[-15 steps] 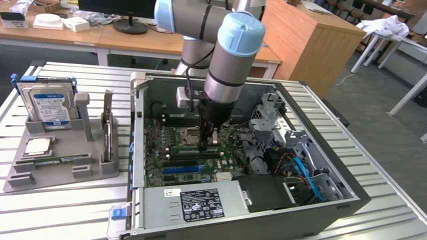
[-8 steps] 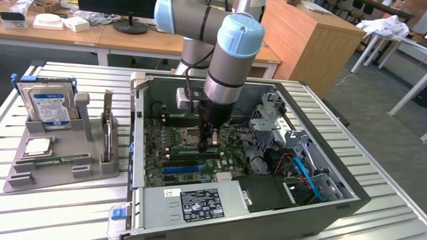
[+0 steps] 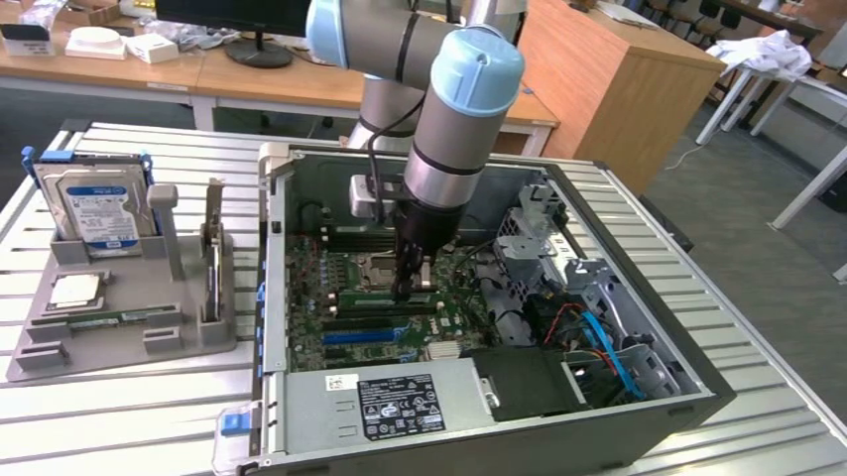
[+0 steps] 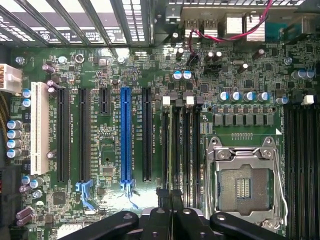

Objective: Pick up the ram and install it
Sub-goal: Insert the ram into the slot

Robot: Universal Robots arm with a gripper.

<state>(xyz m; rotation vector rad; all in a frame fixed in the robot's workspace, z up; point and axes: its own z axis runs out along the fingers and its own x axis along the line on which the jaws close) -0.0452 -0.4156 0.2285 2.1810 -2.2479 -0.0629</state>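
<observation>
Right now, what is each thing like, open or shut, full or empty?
gripper: shut on the ram.
ram: on edge, down at the motherboard slots.
computer case: side open.
CPU socket: empty.
hard drive: upright in its grey holder.

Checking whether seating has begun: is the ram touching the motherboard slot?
Cannot tell. In the exterior view the gripper is low over the motherboard, but it hides where the ram meets the slot. The wrist view shows the stick edge-on, contact unclear.
</observation>
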